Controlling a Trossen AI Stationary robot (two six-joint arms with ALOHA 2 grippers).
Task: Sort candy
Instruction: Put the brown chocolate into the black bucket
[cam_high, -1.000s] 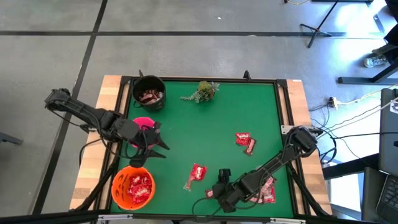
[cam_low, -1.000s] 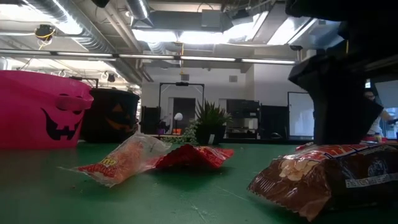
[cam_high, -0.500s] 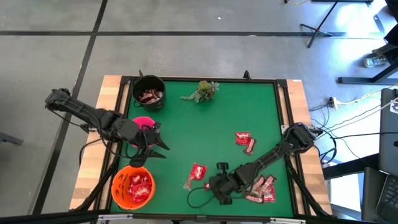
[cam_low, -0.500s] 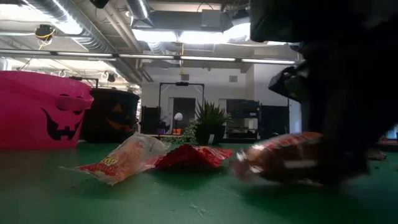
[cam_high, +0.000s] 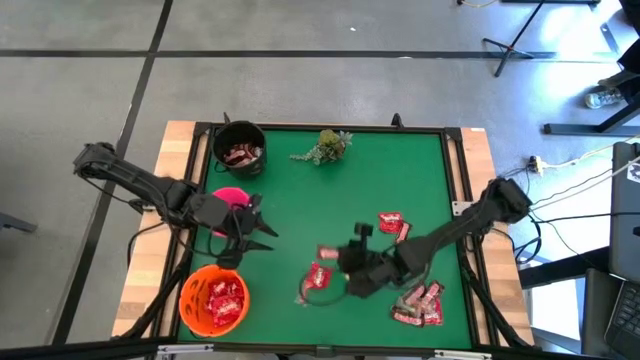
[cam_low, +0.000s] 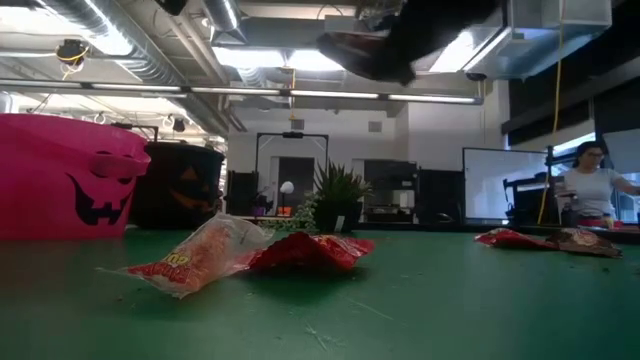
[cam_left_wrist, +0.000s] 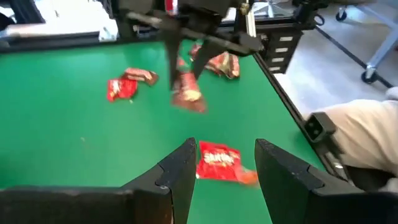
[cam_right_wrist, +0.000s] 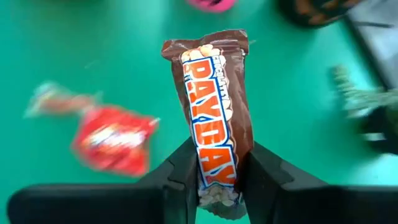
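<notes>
The green table (cam_high: 300, 200) fills the middle of the high view, with a wooden border along its left edge. The left arm waits over that left side, its gripper (cam_high: 262, 232) hanging beside the pink bucket (cam_high: 232, 200) with its fingers (cam_left_wrist: 180, 171) parted and nothing between them. The right arm reaches in from the right edge toward the table's middle, and its gripper (cam_right_wrist: 216, 180) is lifted clear of the surface, clamped on a brown candy bar (cam_right_wrist: 214, 134) (orange lettering down the wrapper) that stands up between the two fingers. Three buckets line the left side: a black bucket (cam_high: 240, 148) at the far corner with brown bars inside, the pink one below it, and an orange bucket (cam_high: 213, 297) nearest the front edge, holding red packets. A green leafy sprig (cam_high: 328, 146) lies near the far edge. The rest of the candy is loose on the green: a red packet and a pale one (cam_high: 313, 281) just below the raised gripper, a red packet with a brown bar (cam_high: 393, 226) toward the right, and a small cluster (cam_high: 420, 303) near the front right corner. In the low view a person (cam_low: 592, 190) shows in the room beyond the table.
</notes>
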